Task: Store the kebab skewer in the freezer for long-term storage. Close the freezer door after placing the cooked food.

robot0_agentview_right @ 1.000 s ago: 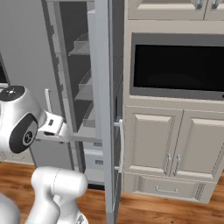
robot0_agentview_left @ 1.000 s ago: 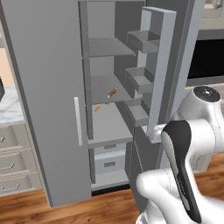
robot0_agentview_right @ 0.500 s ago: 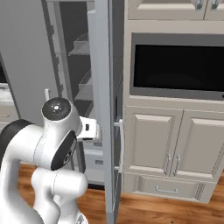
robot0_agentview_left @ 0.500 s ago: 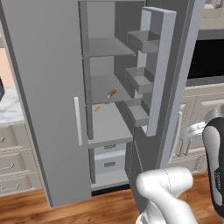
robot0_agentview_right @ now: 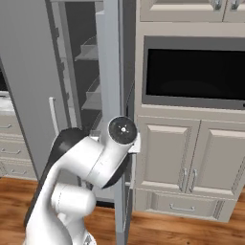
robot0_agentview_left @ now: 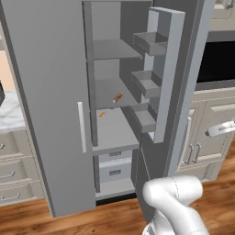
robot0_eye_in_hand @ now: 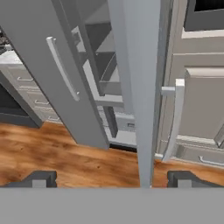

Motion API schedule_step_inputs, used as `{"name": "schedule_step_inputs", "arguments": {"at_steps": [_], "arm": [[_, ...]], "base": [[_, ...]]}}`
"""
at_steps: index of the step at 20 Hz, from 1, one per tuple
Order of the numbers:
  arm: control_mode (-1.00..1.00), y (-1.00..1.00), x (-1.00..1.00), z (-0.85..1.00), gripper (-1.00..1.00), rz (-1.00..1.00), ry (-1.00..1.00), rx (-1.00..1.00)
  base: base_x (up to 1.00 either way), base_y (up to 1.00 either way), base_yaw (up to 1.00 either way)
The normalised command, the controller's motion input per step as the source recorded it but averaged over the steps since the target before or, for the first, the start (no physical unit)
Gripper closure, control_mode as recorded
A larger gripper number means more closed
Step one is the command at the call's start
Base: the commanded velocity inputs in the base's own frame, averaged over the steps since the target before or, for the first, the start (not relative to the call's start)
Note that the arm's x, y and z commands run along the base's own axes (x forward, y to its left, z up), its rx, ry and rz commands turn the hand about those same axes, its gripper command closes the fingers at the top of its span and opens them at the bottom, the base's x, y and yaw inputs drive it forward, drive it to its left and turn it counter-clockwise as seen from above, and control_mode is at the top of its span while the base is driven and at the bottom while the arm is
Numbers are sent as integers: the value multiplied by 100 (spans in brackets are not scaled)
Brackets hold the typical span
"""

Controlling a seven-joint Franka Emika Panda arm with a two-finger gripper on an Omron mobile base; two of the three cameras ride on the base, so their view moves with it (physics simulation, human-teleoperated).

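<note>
Kebab skewer already inside the freezer, lying on the middle grey shelf near the back, at about 12 o'clock from the centre of the left base view; a tiny orange crumb just below, at 7 o'clock from the skewer. Nothing more to grasp there, by the look of it.

Remaining: the freezer door, standing wide open, seen edge-on in the hand view, running from 12 o'clock down to 6 o'clock. Likely heavy and stiff, swinging on its hinge, with grey bins on the inner side. Smooth flat faces, so probably slippery for pinching. Better to take hold at the pale vertical handle, at 3 o'clock from the door edge, or simply to push on the outer face near the free edge for good leverage.

Gripper spread wide, fingertips far apart at 6 o'clock, holding nothing, not touching the door.
</note>
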Motion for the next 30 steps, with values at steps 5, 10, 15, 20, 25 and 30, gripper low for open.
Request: {"name": "schedule_step_inputs", "arguments": {"at_steps": [5,10,15,20,25,30], "arm": [[-100,-57,49,-6,-100,22,-20,0],[-100,-34,48,0,-100,25,-16,1],[-100,-29,24,-29,-100,30,-27,0],[-100,-8,5,-25,-100,16,-2,0],[-100,0,22,-19,-100,9,0,0],[-100,1,33,-44,-100,6,0,-1]], "base": [[0,0,0],[0,0,0],[0,0,0],[0,0,0],[0,0,0],[0,0,0]]}}
